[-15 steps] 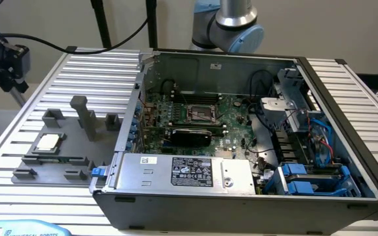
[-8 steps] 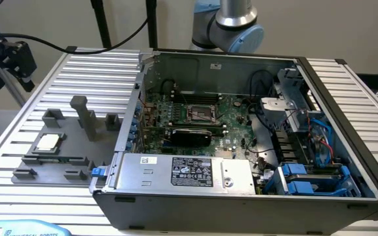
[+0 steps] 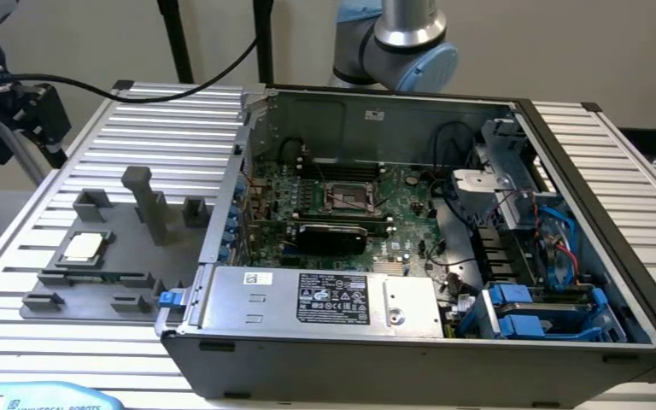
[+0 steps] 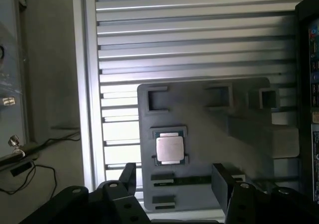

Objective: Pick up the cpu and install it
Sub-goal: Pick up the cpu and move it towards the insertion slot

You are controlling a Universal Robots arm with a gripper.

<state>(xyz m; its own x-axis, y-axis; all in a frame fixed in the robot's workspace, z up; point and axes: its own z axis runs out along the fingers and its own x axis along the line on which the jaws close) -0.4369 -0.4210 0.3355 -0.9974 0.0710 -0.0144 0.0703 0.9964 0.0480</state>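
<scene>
Slatted aluminium table point(image 3: 168, 128) carries everything; bare slats lie open beyond the grey fixture plate point(image 3: 117, 260) on its far side. Open computer case point(image 3: 419, 359) sits just beside the plate, on the exterior view's right of it, its wall edge close along the plate's edge. Gripper point(image 4: 173, 168) hangs over the plate, fingers point(image 4: 128, 176) spread wide, nothing between them. Upright post point(image 3: 146, 201) rises from the plate on its case side. Motherboard socket point(image 3: 348, 199) lies inside the case, well apart from the plate. The cpu point(image 4: 169, 148) rests flat in its recess on the plate; I see clear plate surface around it.
</scene>
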